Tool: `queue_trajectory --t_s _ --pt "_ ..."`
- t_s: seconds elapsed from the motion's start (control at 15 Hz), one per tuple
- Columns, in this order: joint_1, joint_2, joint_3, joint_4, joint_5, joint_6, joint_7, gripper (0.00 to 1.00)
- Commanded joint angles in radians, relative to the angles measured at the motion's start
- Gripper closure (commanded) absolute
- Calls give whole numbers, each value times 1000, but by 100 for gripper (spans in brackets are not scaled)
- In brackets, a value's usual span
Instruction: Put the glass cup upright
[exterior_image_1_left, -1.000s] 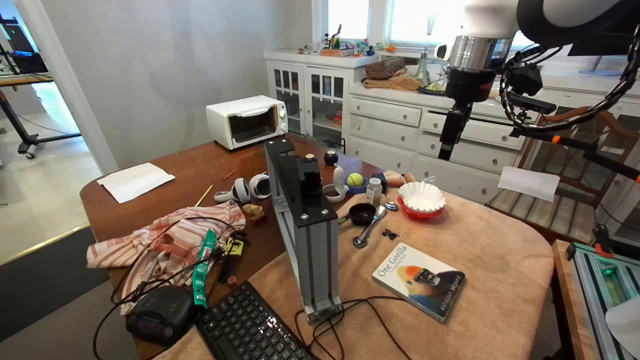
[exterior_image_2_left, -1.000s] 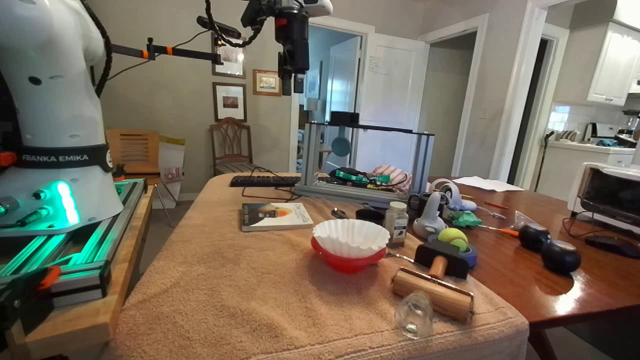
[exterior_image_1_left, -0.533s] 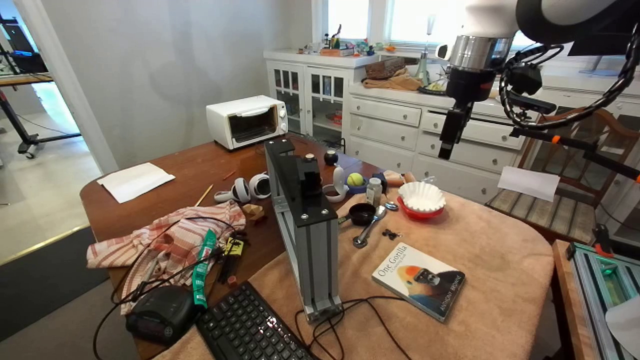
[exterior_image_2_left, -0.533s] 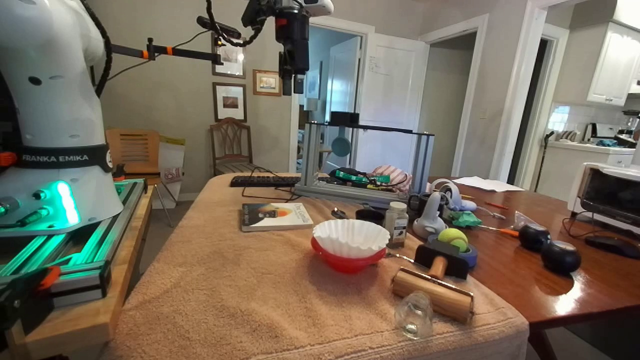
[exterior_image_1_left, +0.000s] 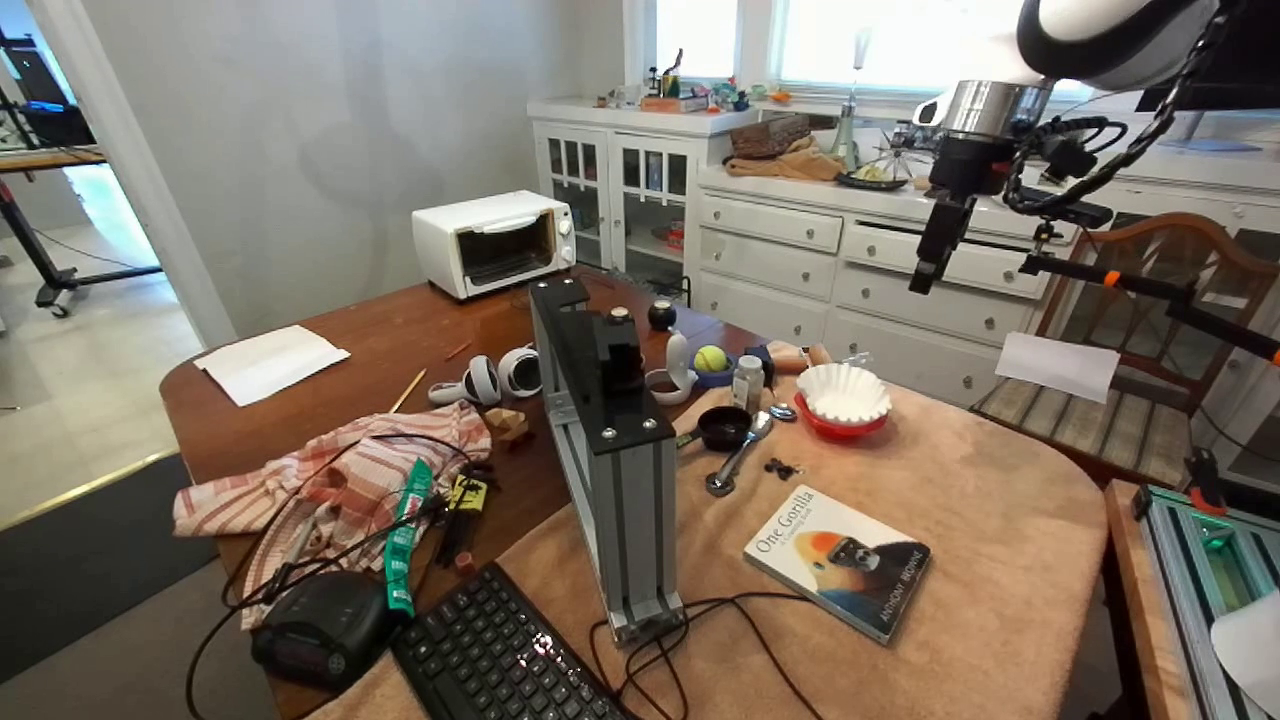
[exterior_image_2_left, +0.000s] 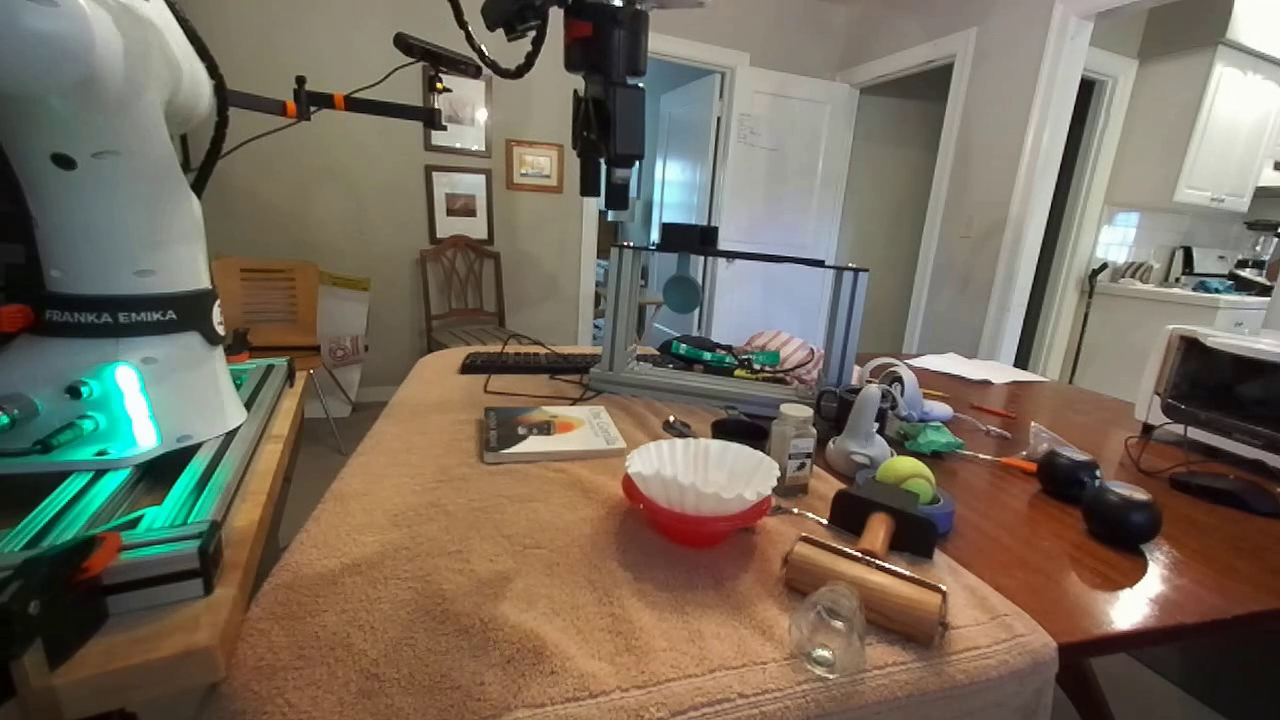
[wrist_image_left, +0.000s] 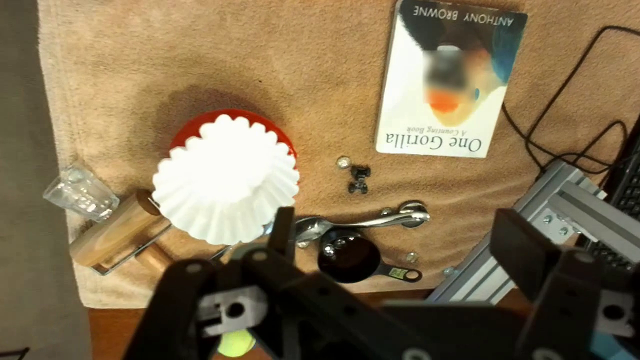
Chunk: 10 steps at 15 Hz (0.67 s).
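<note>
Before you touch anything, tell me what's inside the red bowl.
White fluted paper sits in the red bowl, rising above its rim. It hides the bowl's bottom, so anything underneath cannot be seen, nor whether the paper is one layer or several.

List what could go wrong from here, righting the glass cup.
Roll-off: the glass cup lies on its side near the edge of the towel, so a nudge might send it over.
Collision: the wooden hand roller is right beside the cup; the open tool could strike it while closing in.
Knock: in the wrist view, the coffee filter in the red bowl lies between tool and cup; a low approach might tip it.
</note>
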<state>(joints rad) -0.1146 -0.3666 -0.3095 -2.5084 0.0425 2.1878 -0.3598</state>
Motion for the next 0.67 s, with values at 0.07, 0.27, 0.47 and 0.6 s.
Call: queue_trajectory --t_s 0.07,0.27,0.47,0.6 --pt "-42 140 -125 66 76 56 -214 0" --pt "-77 119 -120 52 77 46 -216 0" --pt "-97 193 -135 96 110 47 -255 0" --pt "-97 207 -130 105 112 47 -255 0"
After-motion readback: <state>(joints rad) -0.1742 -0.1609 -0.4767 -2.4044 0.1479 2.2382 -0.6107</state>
